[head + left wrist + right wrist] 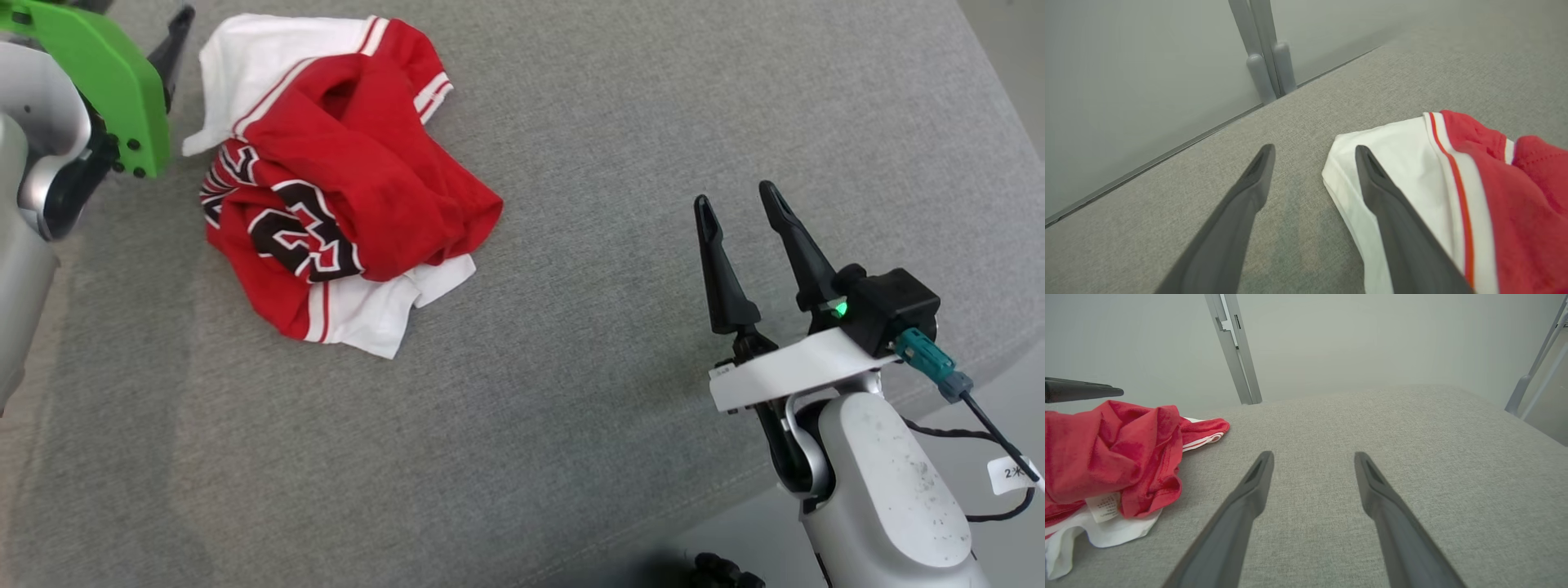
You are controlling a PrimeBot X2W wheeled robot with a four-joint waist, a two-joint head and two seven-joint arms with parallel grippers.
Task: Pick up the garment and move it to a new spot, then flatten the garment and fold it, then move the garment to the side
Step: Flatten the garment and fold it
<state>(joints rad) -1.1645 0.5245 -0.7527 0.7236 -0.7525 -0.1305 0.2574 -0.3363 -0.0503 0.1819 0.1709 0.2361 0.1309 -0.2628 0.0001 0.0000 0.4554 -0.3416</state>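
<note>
Just to the right of my left claw (1314, 149) is the garment (326, 180), a red and white shirt in a crumpled heap on the grey surface (612, 122). This claw has its two fingers wide apart, and nothing is between them. In the left wrist view, the right-hand finger (1392, 212) sits over the white edge (1372, 139) of the heap. I cannot tell if it touches the cloth. From that edge the heap runs off to the right of the claw and back toward me, so its long way goes slantwise and not straight ahead. My right claw (735, 194) is also spread apart and holds nothing. For that claw the garment is well off to the left, with bare surface under it and in front of it. I think the left arm is much nearer, so it should make the first grab, with a small move to the right over the white edge.
</note>
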